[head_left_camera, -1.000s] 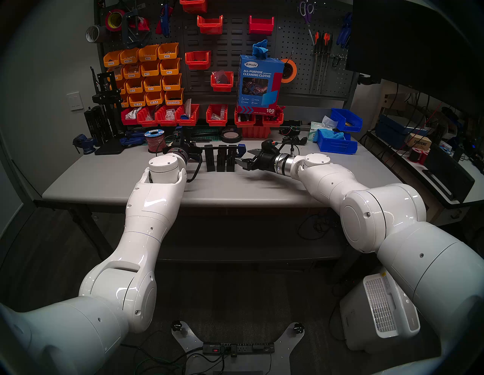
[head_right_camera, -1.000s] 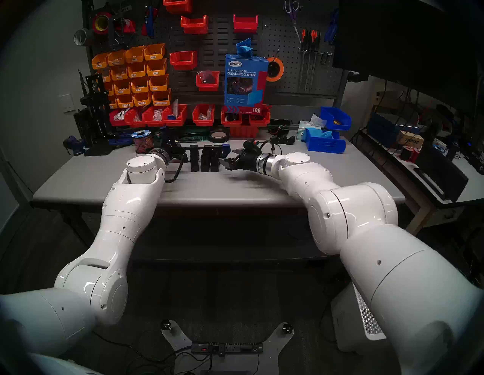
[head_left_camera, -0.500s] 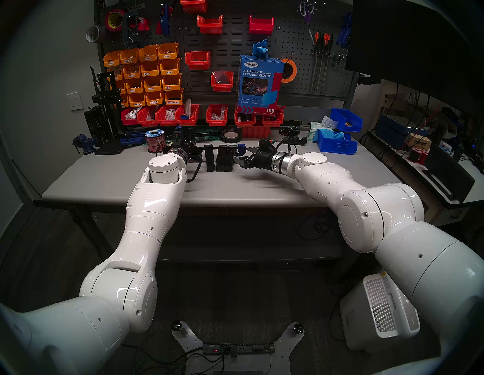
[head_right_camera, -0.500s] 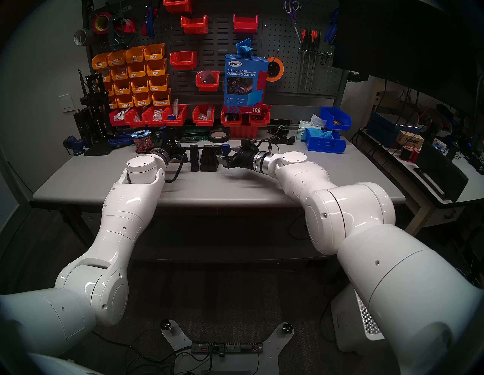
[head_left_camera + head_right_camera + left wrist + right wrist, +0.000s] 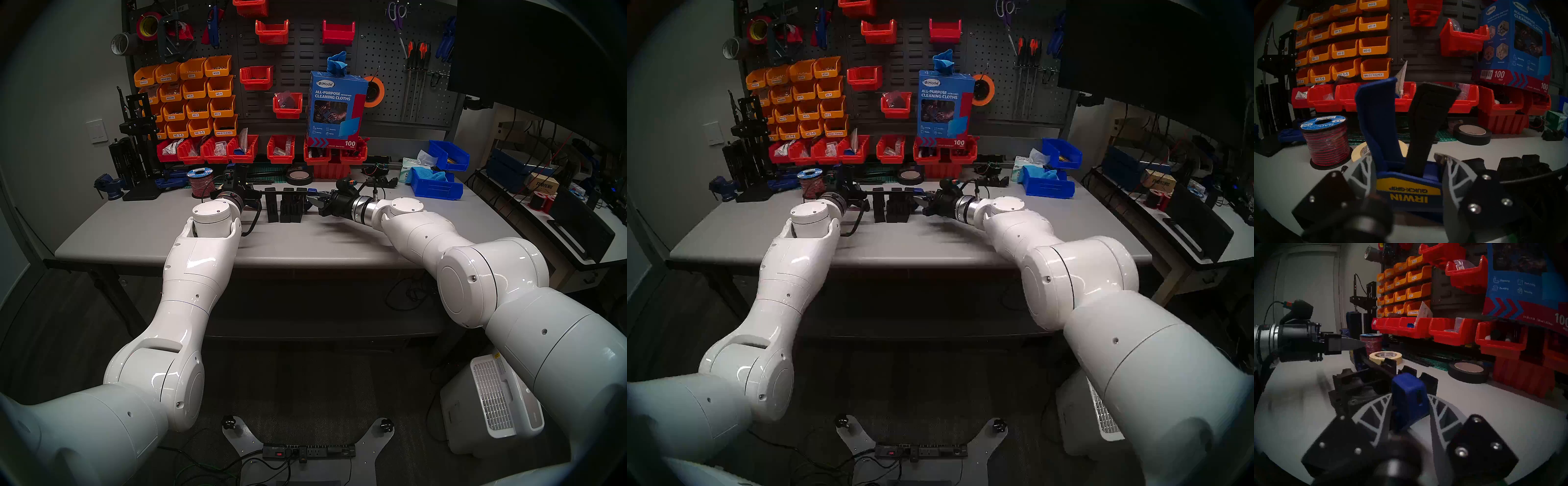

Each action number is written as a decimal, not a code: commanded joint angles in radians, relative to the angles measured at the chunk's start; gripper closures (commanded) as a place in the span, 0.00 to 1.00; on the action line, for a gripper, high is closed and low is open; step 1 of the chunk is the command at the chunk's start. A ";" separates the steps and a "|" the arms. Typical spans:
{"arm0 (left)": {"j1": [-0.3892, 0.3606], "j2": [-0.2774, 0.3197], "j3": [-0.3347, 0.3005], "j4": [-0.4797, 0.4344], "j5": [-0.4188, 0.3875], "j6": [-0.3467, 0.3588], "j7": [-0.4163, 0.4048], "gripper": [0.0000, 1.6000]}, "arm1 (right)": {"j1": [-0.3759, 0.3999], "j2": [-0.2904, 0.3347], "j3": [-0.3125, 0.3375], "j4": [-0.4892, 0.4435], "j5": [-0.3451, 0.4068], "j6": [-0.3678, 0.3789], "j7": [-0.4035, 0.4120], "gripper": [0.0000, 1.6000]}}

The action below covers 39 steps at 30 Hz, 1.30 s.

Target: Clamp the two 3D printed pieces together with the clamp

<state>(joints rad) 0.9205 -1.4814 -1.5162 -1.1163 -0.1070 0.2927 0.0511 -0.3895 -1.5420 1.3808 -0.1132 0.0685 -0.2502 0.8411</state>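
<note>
The clamp (image 5: 1408, 193) is blue with a yellow IRWIN label, and its handle and trigger stick up in the left wrist view. My left gripper (image 5: 1403, 162) is shut on its body. Its thin black bar (image 5: 271, 193) runs right, behind the two 3D printed pieces (image 5: 286, 207). These black blocky pieces stand side by side on the table (image 5: 305, 244). At the bar's far end my right gripper (image 5: 1409, 400) is shut on the clamp's blue end jaw (image 5: 1408, 395), just right of the pieces (image 5: 1359, 383). In the head view the right gripper (image 5: 314, 200) hides most of that jaw.
Behind the pieces are a black tape roll (image 5: 298, 176), a masking tape roll (image 5: 1385, 355) and a red wire spool (image 5: 201, 181). Red bins (image 5: 280, 149) line the back. Blue bins (image 5: 436, 185) stand at back right and a blue vise (image 5: 110, 186) at back left.
My right gripper has moved left up to the clamp's blue end jaw and its open fingers have closed on it. The left arm has not moved, but the right-hand piece has shifted slightly left.
</note>
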 commanded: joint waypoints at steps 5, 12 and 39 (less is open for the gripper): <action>-0.056 -0.004 -0.005 -0.043 0.000 -0.019 -0.004 1.00 | 0.035 0.010 0.006 -0.028 0.005 -0.025 0.001 1.00; -0.056 -0.006 -0.008 -0.043 0.003 -0.020 -0.007 1.00 | 0.032 0.015 0.007 -0.026 0.005 -0.031 0.003 1.00; -0.055 -0.014 -0.019 -0.042 0.015 -0.019 -0.015 1.00 | 0.030 0.016 0.008 -0.025 0.005 -0.045 0.004 1.00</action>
<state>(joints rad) 0.9204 -1.4949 -1.5316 -1.1158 -0.0904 0.2928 0.0377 -0.3980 -1.5267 1.3831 -0.1110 0.0680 -0.2842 0.8450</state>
